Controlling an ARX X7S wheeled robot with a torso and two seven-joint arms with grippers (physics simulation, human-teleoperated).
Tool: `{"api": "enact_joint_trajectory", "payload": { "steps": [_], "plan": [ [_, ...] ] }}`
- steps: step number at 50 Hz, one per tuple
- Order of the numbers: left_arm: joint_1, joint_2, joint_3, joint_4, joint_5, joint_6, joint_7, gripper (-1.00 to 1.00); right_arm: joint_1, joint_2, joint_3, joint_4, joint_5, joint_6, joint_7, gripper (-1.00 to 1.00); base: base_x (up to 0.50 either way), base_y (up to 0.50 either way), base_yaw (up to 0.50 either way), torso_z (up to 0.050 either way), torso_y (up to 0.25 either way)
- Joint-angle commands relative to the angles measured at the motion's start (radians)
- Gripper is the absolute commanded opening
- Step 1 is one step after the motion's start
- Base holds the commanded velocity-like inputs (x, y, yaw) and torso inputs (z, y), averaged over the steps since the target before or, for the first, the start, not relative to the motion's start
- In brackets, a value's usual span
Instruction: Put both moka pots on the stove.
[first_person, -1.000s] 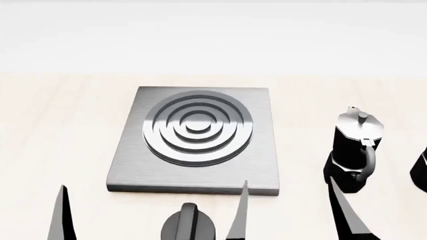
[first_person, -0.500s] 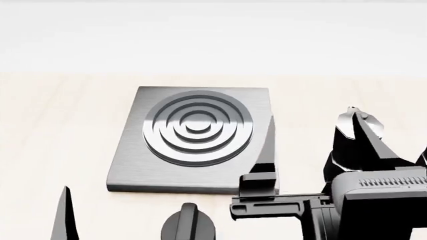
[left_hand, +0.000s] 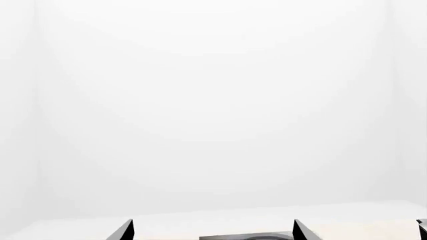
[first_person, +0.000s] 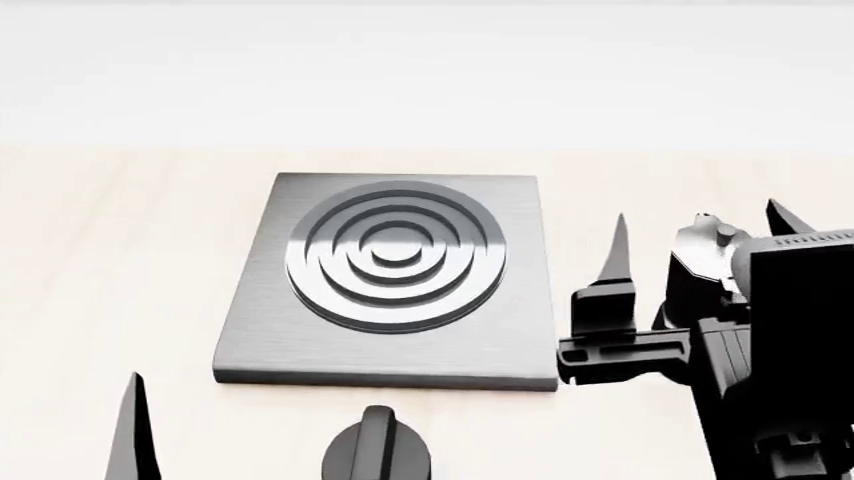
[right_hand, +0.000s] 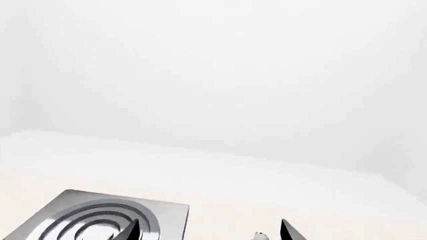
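Head view: the stove (first_person: 387, 285) sits centre frame on the pale table (first_person: 107, 250), a flat square slab of brushed grey metal with raised concentric rings stepping up to a small centre disc. The burner (first_person: 396, 255) is bare.

Right of it, one pot (first_person: 694, 275) stands upright on the table, clear of the slab. Glossy black body, silver lid, small knob on top. Most of it is masked by the right arm, so the handle is hidden. No second pot can be made out in any view.

The right gripper (first_person: 694, 235) stands with its fingers spread wide, one black tip (first_person: 617, 250) left of the pot, the other at the pot's right. Jaws released, straddling the lid, not touching as far as can be told.

Bottom centre, a squat round black knob (first_person: 376, 455) sits just below the stove's near edge.

The left gripper (left_hand: 212, 231) shows two tips set apart in its wrist view, nothing between them. In the right wrist view, the stove (right_hand: 100, 217) lies at lower left.
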Motion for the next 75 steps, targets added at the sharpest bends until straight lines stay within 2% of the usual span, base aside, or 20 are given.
{"api": "enact_joint_trajectory", "payload": {
  "steps": [1, 21, 47, 75],
  "plan": [
    [-0.002, -0.005, 0.004, -0.006, -0.002, 0.004, -0.005, 1.00, 0.014, 0.064, 0.010, 0.093, 0.008, 0.025, -0.050, 1.00, 0.00, 0.00, 0.00, 0.000, 0.000],
    [-0.003, -0.011, 0.015, -0.009, -0.003, 0.010, -0.012, 1.00, 0.035, 0.103, -0.014, 0.210, 0.013, 0.053, -0.100, 1.00, 0.00, 0.00, 0.00, 0.000, 0.000],
    [-0.004, -0.022, 0.018, -0.012, -0.009, 0.014, -0.025, 1.00, 0.033, 0.104, -0.088, 0.412, -0.047, -0.007, -0.162, 1.00, 0.00, 0.00, 0.00, 0.000, 0.000],
    [-0.011, -0.031, 0.025, -0.014, -0.015, 0.012, -0.035, 1.00, 0.160, 0.101, -0.204, 0.609, -0.124, -0.034, -0.220, 1.00, 0.00, 0.00, 0.00, 0.000, 0.000]
  ]
}}
